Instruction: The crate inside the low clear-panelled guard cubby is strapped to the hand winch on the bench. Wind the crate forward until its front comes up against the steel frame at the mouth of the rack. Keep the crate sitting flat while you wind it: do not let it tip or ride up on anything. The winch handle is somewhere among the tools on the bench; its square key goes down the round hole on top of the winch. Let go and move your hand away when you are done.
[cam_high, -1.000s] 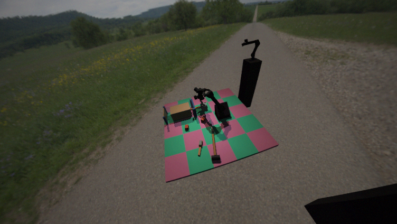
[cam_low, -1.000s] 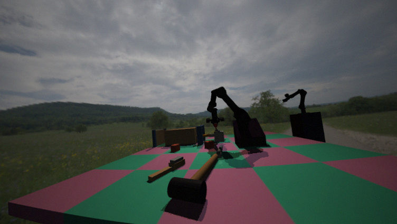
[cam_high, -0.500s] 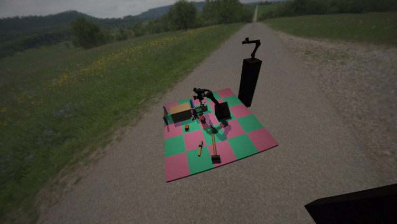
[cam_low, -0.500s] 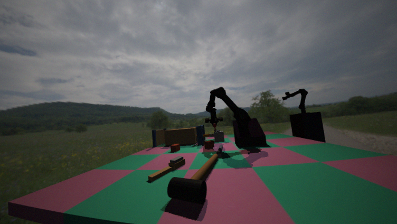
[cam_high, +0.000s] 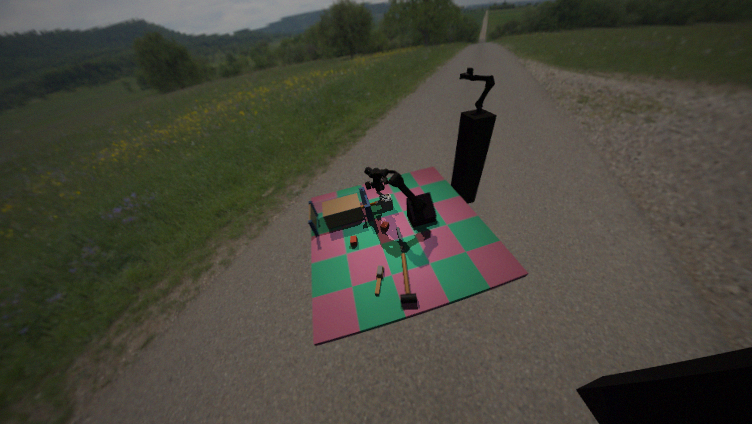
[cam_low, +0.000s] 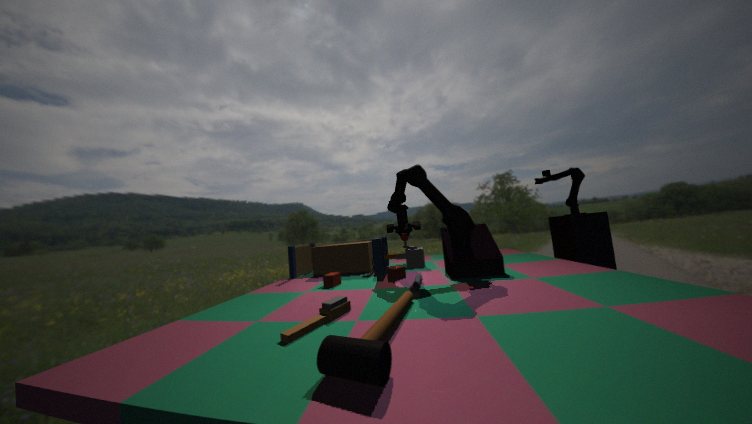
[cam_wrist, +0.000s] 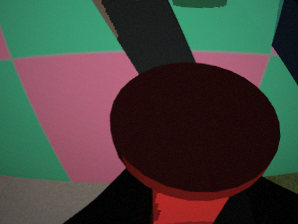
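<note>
The tan crate sits flat in the cubby. Its front end is close to the dark blue frame; I cannot tell whether they touch. An orange strap runs from there to the grey winch. My gripper is shut on the red knob of the winch handle, off to the side of the winch, towards the frame. The knob's dark round top fills the middle of the wrist view, with the dark crank arm reaching away beneath it. The key and its hole are hidden.
One red block lies beside the cubby, another near the winch. A brush-like wooden tool and a black-headed mallet lie farther off. A second arm stands on a pedestal off the bench.
</note>
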